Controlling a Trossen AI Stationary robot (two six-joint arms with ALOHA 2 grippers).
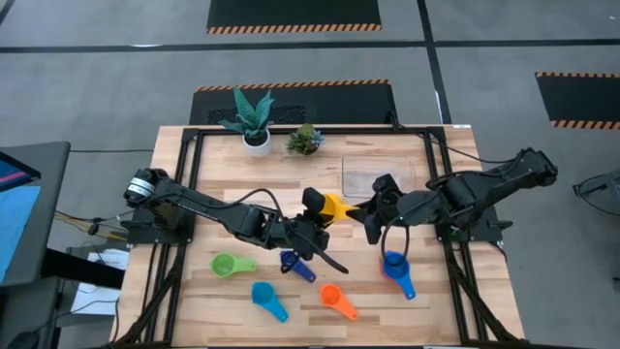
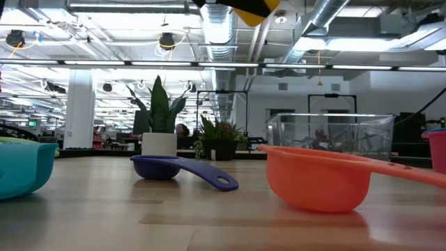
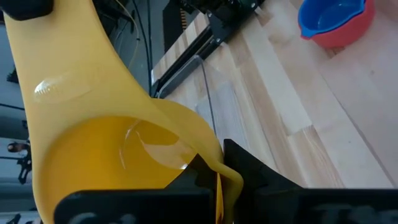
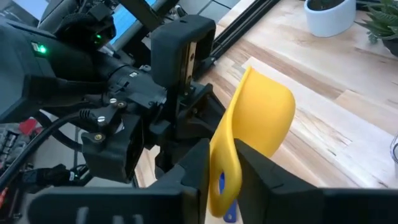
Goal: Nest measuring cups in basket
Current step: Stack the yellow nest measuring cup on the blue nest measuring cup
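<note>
The clear basket (image 1: 378, 177) sits right of centre on the desk (image 1: 194, 310). At mid-frame, the left gripper (image 1: 318, 211) clenches the raised yellow measuring cup (image 1: 336, 207) and the right gripper is closing on it.

The wooden table (image 1: 194, 301) carries a clear basket (image 1: 376, 176) at one o'clock, two potted plants (image 1: 254, 118) at twelve, and green (image 1: 226, 265), blue (image 1: 263, 295), orange (image 1: 332, 295) and dark blue (image 1: 291, 261) cups around six.

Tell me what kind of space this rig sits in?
Probably an open industrial lab or workshop floor. The low view shows exposed ceiling ducts and long strip lights over a deep room; the high view shows hazard-striped floor mats around the wooden table.
</note>
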